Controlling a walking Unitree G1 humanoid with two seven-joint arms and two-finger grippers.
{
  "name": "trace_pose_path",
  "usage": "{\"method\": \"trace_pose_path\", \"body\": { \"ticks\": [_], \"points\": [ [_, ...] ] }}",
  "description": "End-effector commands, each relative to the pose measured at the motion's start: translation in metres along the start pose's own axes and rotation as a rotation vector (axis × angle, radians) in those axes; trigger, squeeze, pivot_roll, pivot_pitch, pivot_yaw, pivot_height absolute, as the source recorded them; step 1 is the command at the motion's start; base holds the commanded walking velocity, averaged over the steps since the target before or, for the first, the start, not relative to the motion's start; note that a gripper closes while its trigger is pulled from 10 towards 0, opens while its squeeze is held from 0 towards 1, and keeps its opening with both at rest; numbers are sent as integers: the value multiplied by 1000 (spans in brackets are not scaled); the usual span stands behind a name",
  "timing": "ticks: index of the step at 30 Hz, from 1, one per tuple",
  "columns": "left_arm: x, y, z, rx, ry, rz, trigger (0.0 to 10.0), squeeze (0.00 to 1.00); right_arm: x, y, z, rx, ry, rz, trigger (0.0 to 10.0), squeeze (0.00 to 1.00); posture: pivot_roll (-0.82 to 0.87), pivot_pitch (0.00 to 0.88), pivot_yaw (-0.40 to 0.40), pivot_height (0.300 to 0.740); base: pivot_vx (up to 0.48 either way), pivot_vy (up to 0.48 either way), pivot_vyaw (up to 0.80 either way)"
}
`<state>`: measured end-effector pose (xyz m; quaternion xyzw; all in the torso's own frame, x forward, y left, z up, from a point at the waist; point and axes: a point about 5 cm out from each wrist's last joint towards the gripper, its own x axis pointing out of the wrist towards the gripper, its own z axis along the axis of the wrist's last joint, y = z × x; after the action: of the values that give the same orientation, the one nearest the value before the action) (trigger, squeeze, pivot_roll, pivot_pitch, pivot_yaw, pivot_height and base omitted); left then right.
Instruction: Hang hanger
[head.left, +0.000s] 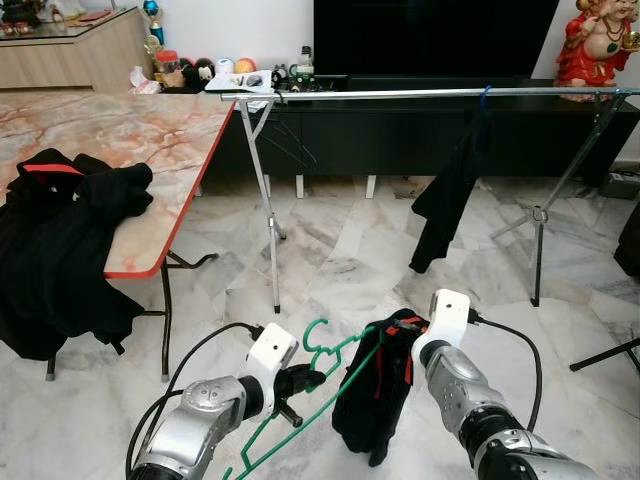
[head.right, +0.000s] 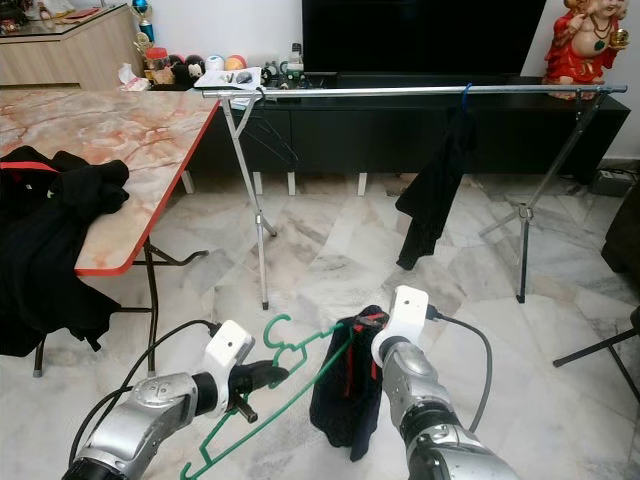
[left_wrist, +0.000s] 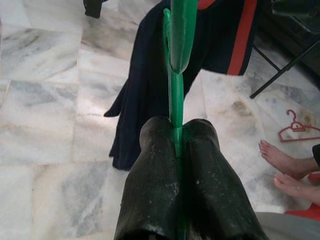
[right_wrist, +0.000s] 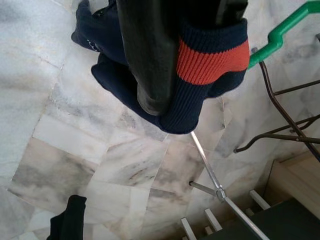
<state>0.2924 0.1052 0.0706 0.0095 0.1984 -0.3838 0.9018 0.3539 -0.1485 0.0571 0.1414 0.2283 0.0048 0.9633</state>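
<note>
Two grippers work low in the near foreground over the marble floor (head.left: 340, 250). The left gripper (head.left: 300, 385) has its black fingers (left_wrist: 165, 190) pressed together on the thin bar of a green hanger (head.left: 330, 350), whose hook curls up just beside that gripper. The right gripper (head.left: 405, 335) is clamped on the red-striped ribbed edge of a dark navy garment (head.left: 375, 410) that hangs from it, draped beside the hanger. Farther off, a silver clothes rail (head.left: 420, 94) spans the room with a black garment (head.left: 450, 195) hanging from it on a blue hook. At the left, a marble-topped table (head.left: 130, 140) carries a heap of black clothing (head.left: 60, 230). A person's bare feet (left_wrist: 287, 167) and a red hanger (left_wrist: 297, 127) lie on the floor. No readable writing shows.
</note>
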Motion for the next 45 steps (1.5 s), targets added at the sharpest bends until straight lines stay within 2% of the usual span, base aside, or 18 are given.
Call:
{"method": "trace_pose_path", "body": {
  "ticks": [1, 5, 7, 9, 13, 17, 18, 20, 21, 24, 25, 28, 31, 33, 35, 38, 42, 45],
  "points": [
    [0, 1, 11, 11, -48, -1, 10000, 0, 0, 0, -3, -13, 15, 3, 10000, 0, 170, 40, -4, 740, 0, 0, 0],
    [1, -3, 10, 13, -47, -36, 10000, 0, 0, 11, -5, -92, 27, 119, 10000, 0, 169, 41, -1, 740, 0, 0, 0],
    [1, -5, 10, 14, -44, -54, 10000, 0, -1, 19, -5, -169, 31, 204, 10000, 0, 166, 42, 2, 740, 0, 0, 0],
    [1, -6, 9, 13, -44, -71, 10000, 0, -2, 22, -5, -213, 28, 240, 10000, 0, 166, 42, 2, 740, 0, 0, 0],
    [-1, -10, 9, 8, -41, -112, 10000, 0, -4, 22, -5, -391, 24, 302, 10000, 0, 163, 43, 4, 740, 0, 0, 0],
    [-1, -11, 9, 10, -39, -128, 10000, 0, -5, 23, 2, -485, 3, 357, 10000, 0, 162, 43, 5, 740, 0, 0, 0],
    [-2, -11, 8, 12, -34, -134, 10000, 0, -7, 23, 7, -559, -24, 382, 10000, 0, 159, 44, 6, 740, 0, 0, 0],
    [-2, -11, 8, 12, -33, -135, 10000, 0, -7, 23, 8, -576, -29, 388, 10000, 0, 159, 44, 6, 740, 0, 0, 0],
    [-2, -11, 8, 12, -30, -139, 10000, 0, -8, 21, 10, -633, -39, 391, 10000, 0, 159, 44, 6, 740, 0, 0, 0],
    [-2, -11, 7, 14, -26, -140, 10000, 0, -10, 19, 15, -713, -63, 401, 10000, 0, 156, 44, 8, 740, 0, 0, 0],
    [-3, -10, 7, 14, -24, -142, 10000, 0, -10, 12, 22, -807, -104, 339, 10000, 0, 156, 44, 8, 740, 0, 0, 0],
    [-5, -9, 6, 17, -21, -145, 10000, 0, -10, -4, 32, -963, -123, 227, 10000, 0, 157, 44, 9, 740, 0, 0, 0],
    [-6, -8, 5, 20, -17, -145, 10000, 0, -9, -18, 35, -916, -90, 116, 10000, 0, 157, 44, 9, 740, 0, 0, 0],
    [-6, -8, 5, 22, -17, -145, 10000, 0, -9, -23, 35, -902, -79, 75, 10000, 0, 157, 44, 9, 740, 0, 0, 0],
    [-6, -9, 6, 27, -19, -154, 10000, 0, -9, -24, 34, -840, -94, 41, 10000, 0, 157, 44, 9, 740, 0, 0, 0],
    [-7, -10, 6, 31, -20, -171, 10000, 0, -9, -19, 35, -798, -137, 58, 10000, 0, 156, 41, 10, 740, 0, 0, 0],
    [-9, -13, 5, 39, -14, -205, 10000, 0, -10, -12, 39, -808, -214, 90, 10000, 0, 156, 41, 10, 740, 0, 0, 0],
    [-10, -16, 6, 41, -17, -240, 10000, 0, -12, -2, 43, -793, -259, 189, 10000, 0, 156, 41, 13, 740, 0, 0, 0]
  ]
}}
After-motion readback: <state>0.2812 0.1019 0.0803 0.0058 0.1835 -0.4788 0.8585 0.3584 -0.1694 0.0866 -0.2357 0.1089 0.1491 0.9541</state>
